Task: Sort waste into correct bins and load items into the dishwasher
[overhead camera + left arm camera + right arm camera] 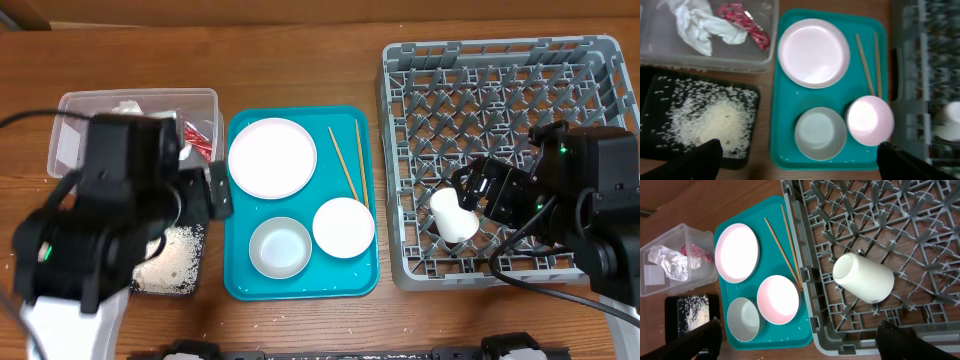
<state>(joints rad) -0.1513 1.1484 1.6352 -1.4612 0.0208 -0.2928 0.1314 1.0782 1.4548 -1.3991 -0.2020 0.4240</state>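
We see the left tool hanging open by the left edge of the teal serving tray, its two fingertips spread wide and holding nothing. The right tool is likewise open and empty, poised over the grey dish rack.

The small white cup lies on its side on the rack's lattice base, clear of the right tool's fingers.

On the teal tray, the white plate sits at the far end. The two bowls sit side by side at the near end, one looking greyish inside, the other brighter and just beside the rack. The chopsticks lie along the tray's right edge, their near tips reaching the brighter bowl.

To the left, the clear plastic tub holds the crumpled napkin and the red wrapper, which touch each other. In front of it on the desk, the black tray carries the rice grains in a loose heap, with a few scattered towards its edges.
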